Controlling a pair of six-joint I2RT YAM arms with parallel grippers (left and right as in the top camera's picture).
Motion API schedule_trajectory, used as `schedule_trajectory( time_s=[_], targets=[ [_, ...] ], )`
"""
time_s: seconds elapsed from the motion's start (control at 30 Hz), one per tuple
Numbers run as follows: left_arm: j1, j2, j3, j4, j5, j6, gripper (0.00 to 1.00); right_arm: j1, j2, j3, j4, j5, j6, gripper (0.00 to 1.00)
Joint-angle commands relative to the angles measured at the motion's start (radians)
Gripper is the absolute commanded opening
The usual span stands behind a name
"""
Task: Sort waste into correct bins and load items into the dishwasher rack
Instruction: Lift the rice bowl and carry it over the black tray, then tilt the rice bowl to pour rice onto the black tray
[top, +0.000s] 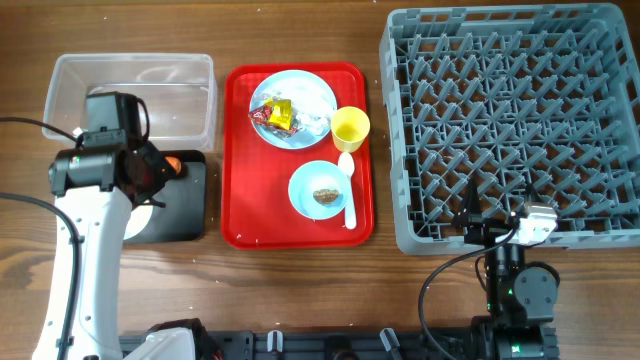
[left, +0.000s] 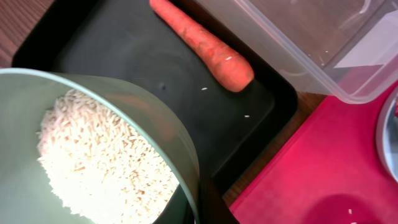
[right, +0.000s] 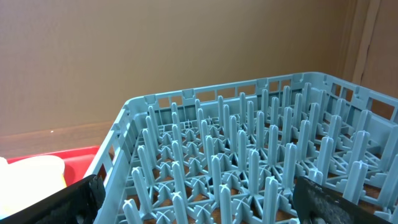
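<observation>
My left gripper (left: 200, 202) is shut on the rim of a light blue bowl (left: 134, 109) full of white rice (left: 93, 158), held tilted over the black tray (left: 124, 50). An orange carrot (left: 205, 43) and a few rice grains lie in that tray. The clear tub (top: 130, 95) stands behind it. On the red tray (top: 240, 200) are a plate (top: 310, 90) with yellow and red wrappers (top: 275, 115) and tissue, a yellow cup (top: 350, 128), a bowl (top: 305, 195) with a brown lump (top: 325, 195), and a white spoon (top: 348, 195). My right gripper (right: 211, 205) is open at the grey rack's (top: 515, 120) front edge.
The red tray lies between the black tray and the rack, close to both. My left arm (top: 85, 260) covers the black tray's left side in the overhead view. The rack holds only its pegs. Bare wooden table lies in front of the red tray.
</observation>
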Motion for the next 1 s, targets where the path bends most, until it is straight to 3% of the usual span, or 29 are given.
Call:
schedule_trajectory(
  time_s=[0.0, 0.13, 0.33, 0.47, 0.6, 0.97],
  targets=[
    [0.036, -0.008, 0.027, 0.005, -0.031, 0.056, 0.04, -0.004, 0.001, -0.001, 0.004, 0.010, 0.007, 1.00],
    [0.042, -0.008, 0.019, 0.063, -0.031, 0.058, 0.04, -0.004, 0.001, -0.001, 0.004, 0.010, 0.007, 1.00],
    [0.042, -0.008, -0.007, 0.134, 0.050, 0.211, 0.04, -0.004, 0.001, -0.001, 0.004, 0.010, 0.007, 1.00],
    [0.061, -0.008, -0.023, 0.148, 0.132, 0.243, 0.04, -0.004, 0.001, -0.001, 0.004, 0.010, 0.007, 1.00],
    [0.139, -0.008, -0.031, 0.156, 0.292, 0.321, 0.04, -0.004, 0.001, -0.001, 0.004, 0.010, 0.007, 1.00],
    [0.531, -0.008, -0.038, 0.158, 0.937, 0.602, 0.04, -0.004, 0.001, -0.001, 0.004, 0.010, 0.008, 1.00]
  ],
)
